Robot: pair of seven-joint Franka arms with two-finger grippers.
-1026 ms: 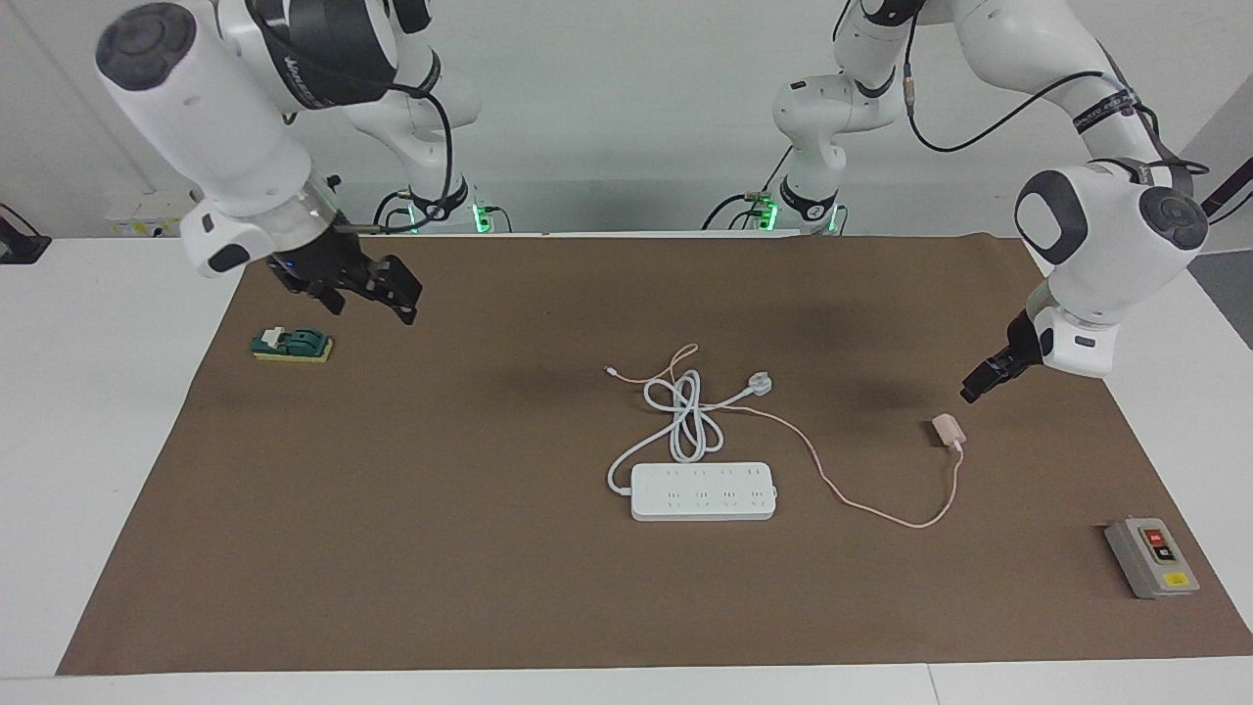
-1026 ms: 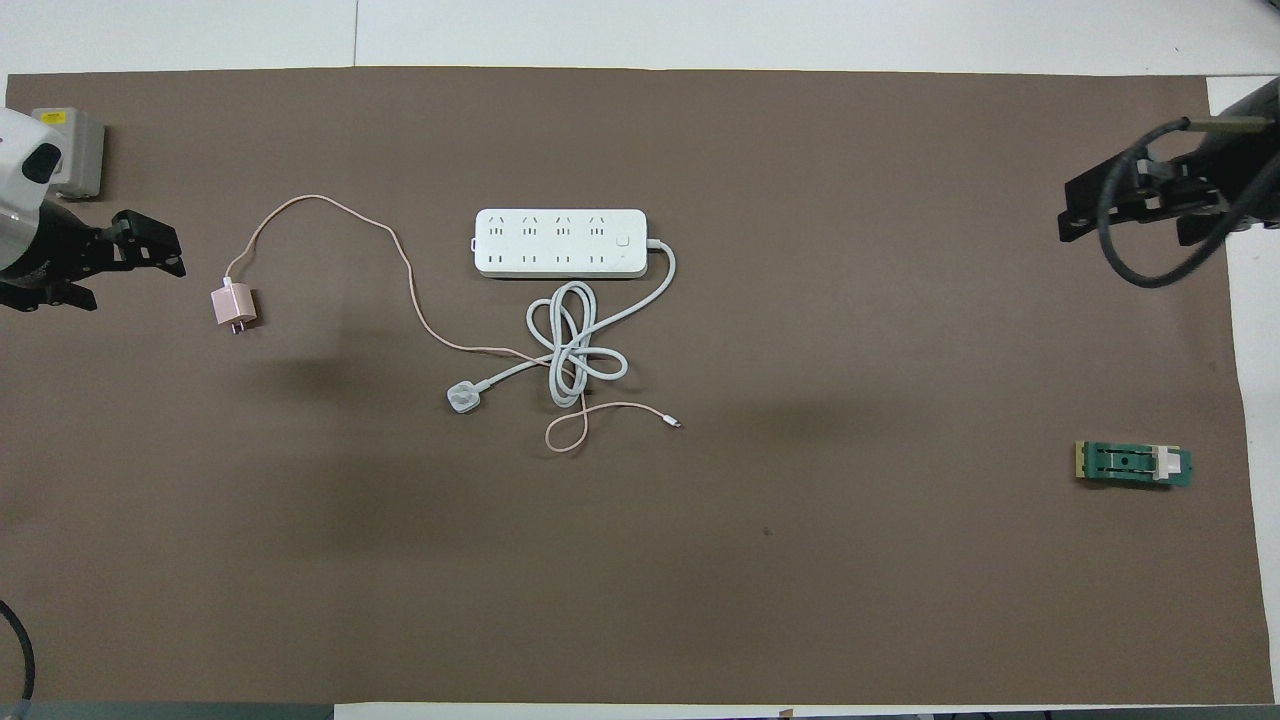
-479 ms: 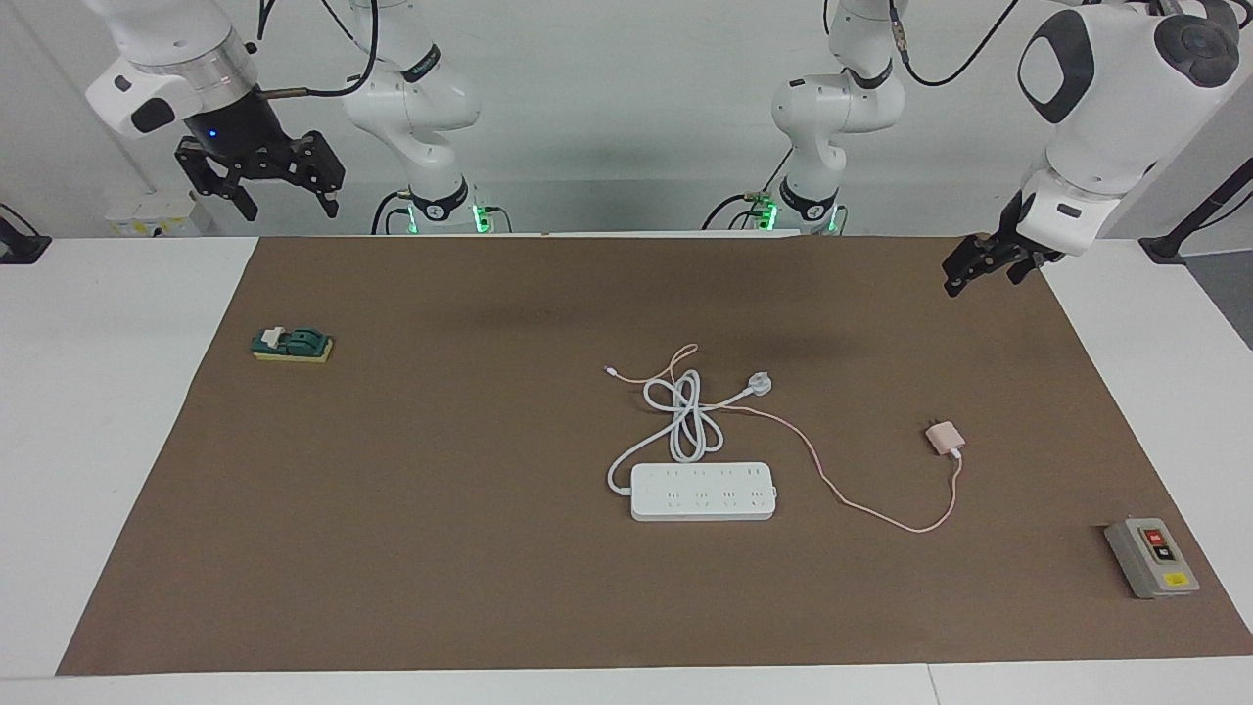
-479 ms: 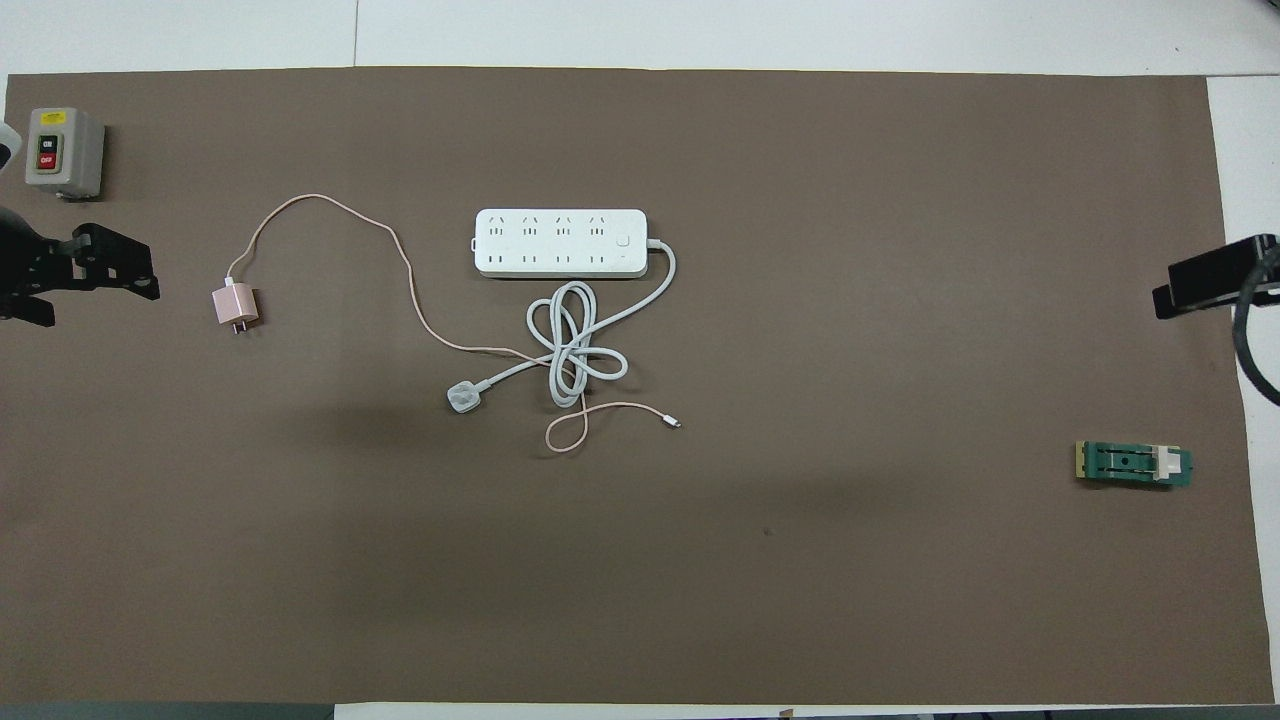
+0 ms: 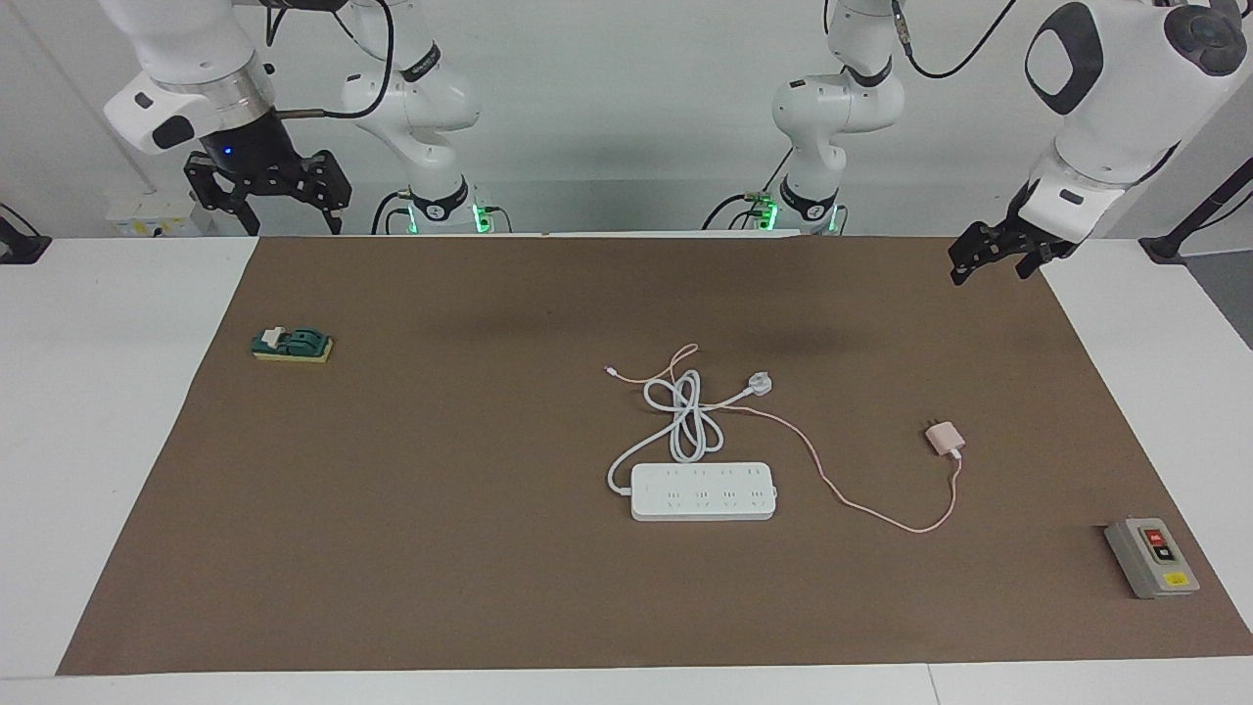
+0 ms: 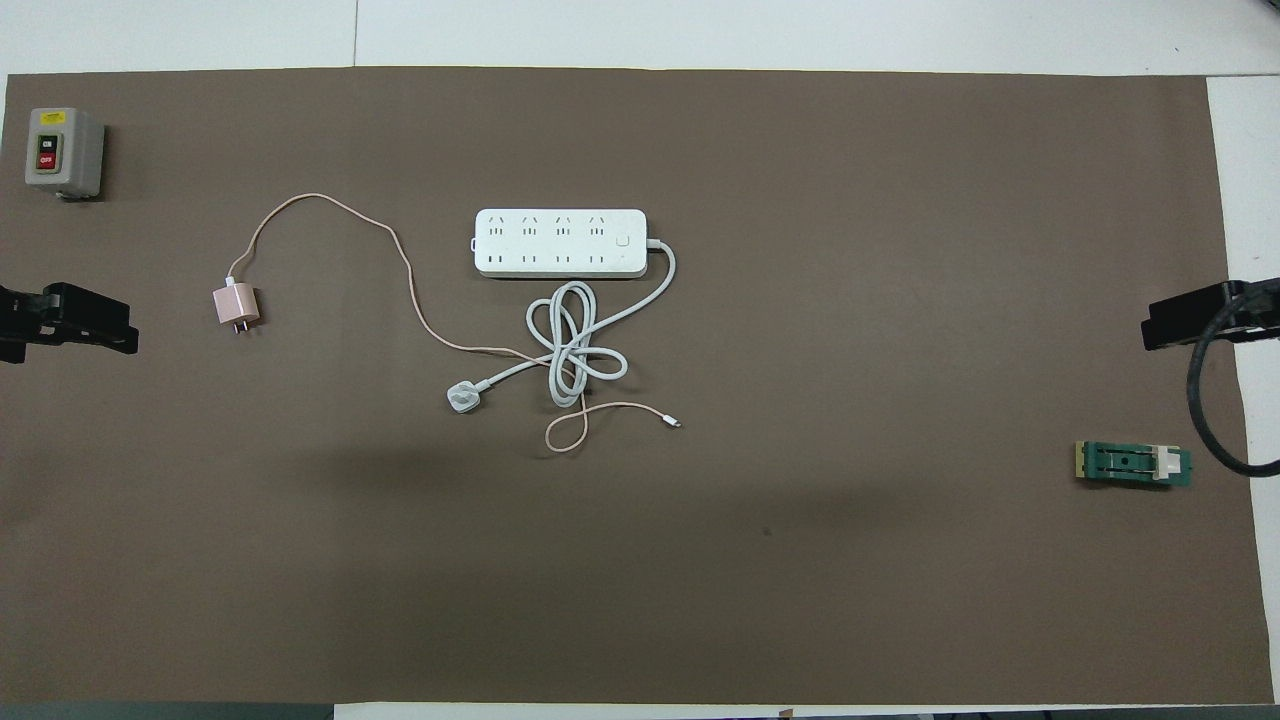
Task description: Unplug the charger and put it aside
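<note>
A: Where's the charger (image 5: pixel 945 438)?

B: On the table (image 5: pixel 489 587), unplugged, well apart from the power strip (image 5: pixel 703 491), toward the left arm's end. It looks light and rigid, with a limp cable; grip the cube's flat sides.

A: Any change?

B: A second ago the left gripper (image 5: pixel 998 257) hovered off to one side of it; now it's raised near the mat's corner, fingers spread. The right gripper (image 5: pixel 269 189) has stayed at about the same height, fingers wide.

Charger (image 5: pixel 946 438) lies unplugged beside power strip (image 5: pixel 703 492), toward left arm's end
</note>
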